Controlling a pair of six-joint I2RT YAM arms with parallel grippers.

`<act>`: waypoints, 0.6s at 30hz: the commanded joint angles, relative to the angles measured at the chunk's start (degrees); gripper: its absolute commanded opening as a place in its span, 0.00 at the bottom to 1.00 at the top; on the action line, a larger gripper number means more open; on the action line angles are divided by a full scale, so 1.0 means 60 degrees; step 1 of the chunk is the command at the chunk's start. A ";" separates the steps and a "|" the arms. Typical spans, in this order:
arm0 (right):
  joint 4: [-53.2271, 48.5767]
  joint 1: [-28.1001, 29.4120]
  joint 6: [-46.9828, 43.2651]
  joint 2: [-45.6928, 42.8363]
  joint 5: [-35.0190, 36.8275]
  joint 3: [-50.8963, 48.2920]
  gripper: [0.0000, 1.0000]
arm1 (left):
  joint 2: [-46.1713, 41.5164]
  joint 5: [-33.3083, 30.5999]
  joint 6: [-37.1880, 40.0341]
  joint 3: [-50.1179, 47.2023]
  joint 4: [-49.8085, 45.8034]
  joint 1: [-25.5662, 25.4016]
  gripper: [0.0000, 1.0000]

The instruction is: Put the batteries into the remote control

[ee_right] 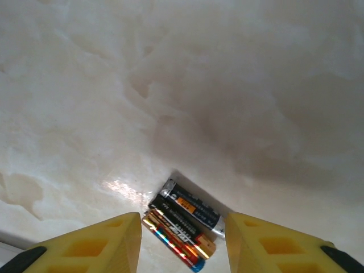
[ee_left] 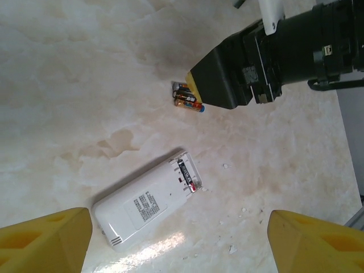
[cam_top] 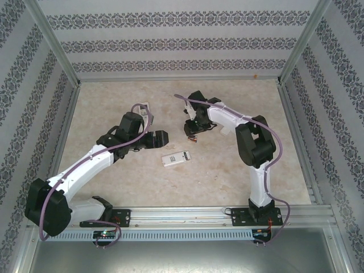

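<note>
The white remote control [ee_left: 142, 205] lies back-up on the table, its cover off, with one battery [ee_left: 187, 174] seated in the open compartment. It also shows at the table's middle [cam_top: 175, 158]. Three loose batteries [ee_right: 185, 223], dark with copper and red ends, lie side by side on the table [ee_left: 187, 98]. My right gripper [ee_right: 183, 243] is open and straddles them, a small gap on each side between its yellow fingers [ee_right: 96, 244] and the batteries. My left gripper [ee_left: 179, 244] hangs open above the remote, holding nothing.
The marble-patterned tabletop [cam_top: 114, 102] is walled by patterned panels on three sides. Small white flecks [ee_left: 233, 248] lie near the remote. In the top view the two grippers [cam_top: 162, 138] [cam_top: 191, 132] sit close together, just beyond the remote.
</note>
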 commanded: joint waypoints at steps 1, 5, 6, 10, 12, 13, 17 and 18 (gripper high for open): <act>-0.1027 0.0105 -0.1094 0.0409 0.0491 0.0559 0.44 | -0.0129 -0.0017 0.0037 -0.0176 0.0268 0.0053 0.82; -0.1167 0.0132 -0.1159 0.0717 0.0794 0.0705 0.41 | -0.0289 -0.0032 -0.0051 -0.0345 0.0380 0.0054 0.82; -0.1176 0.0137 -0.1152 0.0749 0.0796 0.0727 0.41 | -0.0330 -0.0032 -0.0047 -0.0376 0.0377 0.0053 0.82; -0.1168 0.0140 -0.1071 0.0936 0.0679 0.0839 0.40 | -0.0408 -0.0022 -0.0018 -0.0443 0.0330 0.0055 0.82; -0.1170 0.0154 -0.1006 0.1039 0.0702 0.0915 0.39 | -0.0420 -0.0020 -0.0007 -0.0466 0.0294 0.0049 0.82; -0.1168 0.0153 -0.0956 0.1098 0.0749 0.0960 0.38 | -0.0410 -0.0035 -0.0002 -0.0469 0.0260 0.0047 0.82; -0.1109 0.0118 -0.0820 0.1222 0.0824 0.1082 0.33 | -0.0530 -0.0071 -0.0058 -0.0541 0.0255 0.0043 0.83; -0.1138 0.0125 -0.0824 0.1259 0.0824 0.1126 0.32 | -0.0571 -0.0090 -0.0060 -0.0560 0.0263 0.0052 0.83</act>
